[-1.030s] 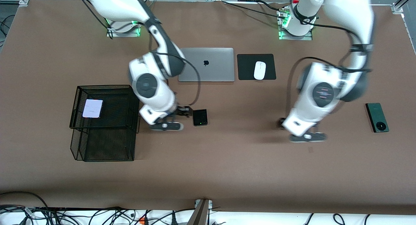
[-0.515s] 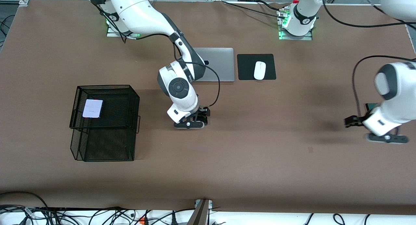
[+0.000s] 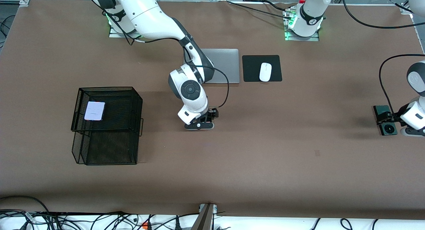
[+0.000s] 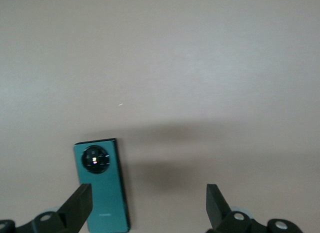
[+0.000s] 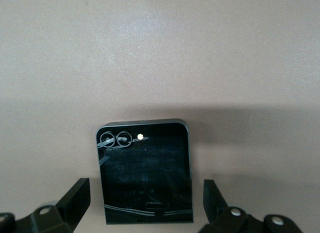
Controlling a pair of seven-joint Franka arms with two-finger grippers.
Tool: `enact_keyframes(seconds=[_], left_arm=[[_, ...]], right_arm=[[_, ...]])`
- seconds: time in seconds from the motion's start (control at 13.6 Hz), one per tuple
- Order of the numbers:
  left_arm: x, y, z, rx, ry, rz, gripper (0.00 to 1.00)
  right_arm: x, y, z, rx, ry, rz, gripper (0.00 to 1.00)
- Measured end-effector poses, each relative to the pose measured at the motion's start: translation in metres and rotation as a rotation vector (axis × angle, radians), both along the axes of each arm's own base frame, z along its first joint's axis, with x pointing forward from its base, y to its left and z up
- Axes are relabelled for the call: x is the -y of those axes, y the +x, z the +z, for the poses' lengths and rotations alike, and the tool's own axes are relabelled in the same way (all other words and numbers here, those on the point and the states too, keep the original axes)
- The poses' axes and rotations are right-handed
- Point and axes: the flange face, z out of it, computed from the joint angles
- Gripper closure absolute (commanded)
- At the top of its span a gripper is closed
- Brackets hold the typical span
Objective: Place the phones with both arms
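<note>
- While I watch the front view, the right arm's black two-finger gripper (image 3: 201, 121) hangs low over the brown table (image 3: 252, 163) at frame centre, covering the phone beneath it from that camera.
- On my right wrist view, its fingers (image 5: 75, 198) stand spread apart, and the black squarish phone (image 5: 145, 171) lies flat on the table between them, not gripped, at the lower middle of the frame.
- At the right edge of the front frame, the left arm's black two-finger gripper (image 3: 398, 118) is over the long dark green phone with a round camera ring (image 3: 385, 120), which lies flat toward the left arm's end of the table.
- On my left wrist view, those fingers (image 4: 79, 204) are also spread wide; the green phone (image 4: 102, 185) sits at lower left of the frame, close by one fingertip and off the middle of the gap.
- At the left of the front frame, the pale lilac squarish phone (image 3: 94, 110) rests on the upper tier of a black wire-mesh tray rack (image 3: 109, 150).
- Upper centre of the front frame shows a closed silver laptop (image 3: 225, 65), partly covered by the right arm, and beside it a white computer mouse (image 3: 265, 71) on a black square pad (image 3: 252, 68).
</note>
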Motion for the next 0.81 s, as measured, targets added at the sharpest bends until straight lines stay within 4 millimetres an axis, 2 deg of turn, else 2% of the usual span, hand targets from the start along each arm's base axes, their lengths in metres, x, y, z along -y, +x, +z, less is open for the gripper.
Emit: enact_keyframes(seconds=[0.29, 0.59, 0.66, 0.74, 0.81], left_arm=[[-0.051, -0.031, -0.022, 0.041, -0.047, 0.069, 0.00], [-0.087, -0.053, -0.070, 0.074, -0.088, 0.116, 0.00], [-0.092, -0.056, -0.080, 0.075, -0.085, 0.120, 0.00], [-0.097, -0.058, -0.089, 0.082, -0.086, 0.133, 0.00], [-0.101, -0.060, -0.097, 0.092, -0.091, 0.150, 0.00]], right_arm=[[-0.005, -0.007, -0.011, -0.008, -0.012, 0.031, 0.00], [-0.007, -0.011, -0.018, 0.003, -0.044, 0.075, 0.01], [-0.007, -0.011, -0.019, 0.011, -0.058, 0.090, 0.08], [-0.007, -0.012, -0.020, 0.020, -0.073, 0.105, 0.29], [-0.008, -0.012, -0.019, 0.029, -0.083, 0.118, 0.72]])
